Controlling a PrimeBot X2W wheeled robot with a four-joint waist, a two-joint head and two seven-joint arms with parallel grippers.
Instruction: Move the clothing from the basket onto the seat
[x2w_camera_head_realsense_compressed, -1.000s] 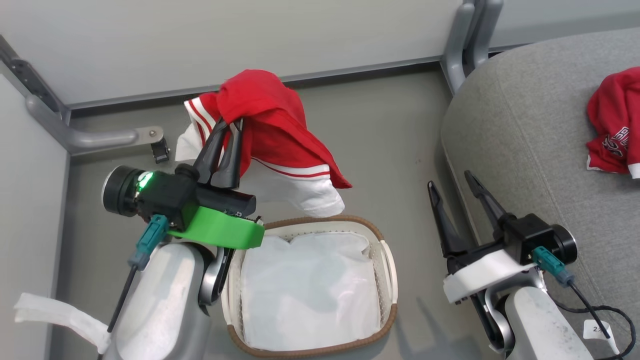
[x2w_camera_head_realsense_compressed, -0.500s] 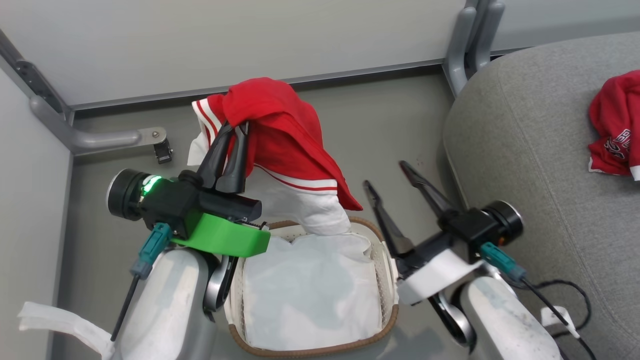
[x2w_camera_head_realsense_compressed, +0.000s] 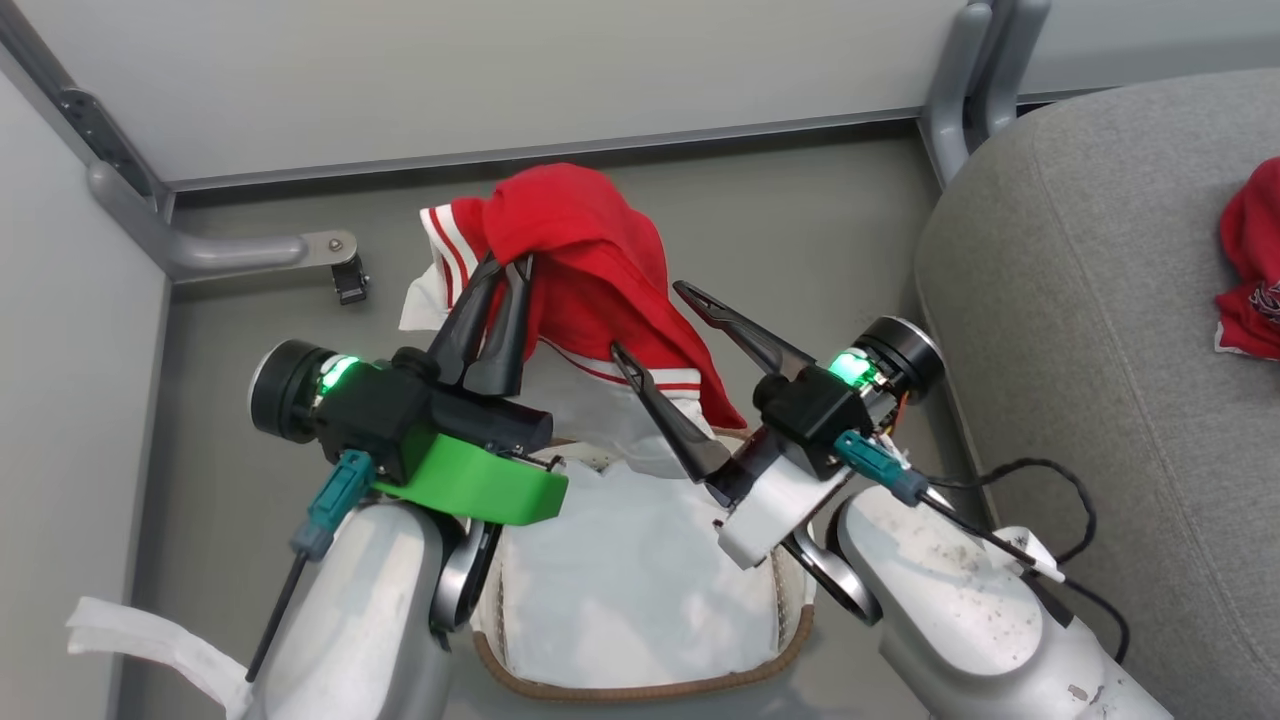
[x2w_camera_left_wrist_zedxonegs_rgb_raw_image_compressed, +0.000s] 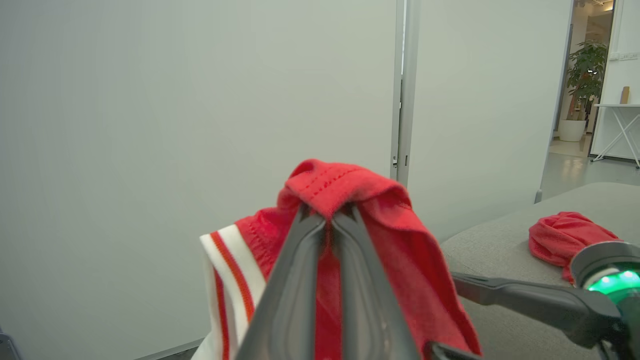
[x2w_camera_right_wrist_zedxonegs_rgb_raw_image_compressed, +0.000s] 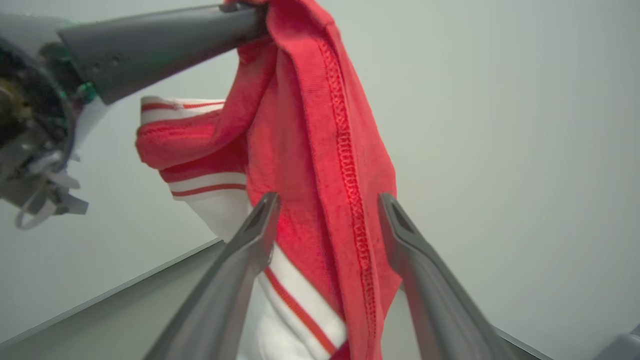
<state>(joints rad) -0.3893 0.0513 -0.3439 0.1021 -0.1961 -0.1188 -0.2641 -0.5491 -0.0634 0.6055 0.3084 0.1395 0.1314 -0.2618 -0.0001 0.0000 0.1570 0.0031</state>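
Clothing (x2w_camera_head_realsense_compressed: 590, 230) hangs pinched in your left end effector (x2w_camera_head_realsense_compressed: 507, 262), and your open right end effector (x2w_camera_head_realsense_compressed: 648, 317) has just swung in around it, so a handover is next.

I count two bright red, white-trimmed sportswear garments (x2w_camera_head_realsense_compressed: 590, 250). One oval white plastic basket with brown woven rim (x2w_camera_head_realsense_compressed: 640, 690), one large grey fabric seat (x2w_camera_head_realsense_compressed: 1080, 300).

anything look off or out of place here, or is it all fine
Nothing looks damaged or spilled. The red clothing hangs bunched from the shut left hand, above the basket, and the open right hand is set around its hanging part. Another red piece lies crumpled on the seat, which fits the job.
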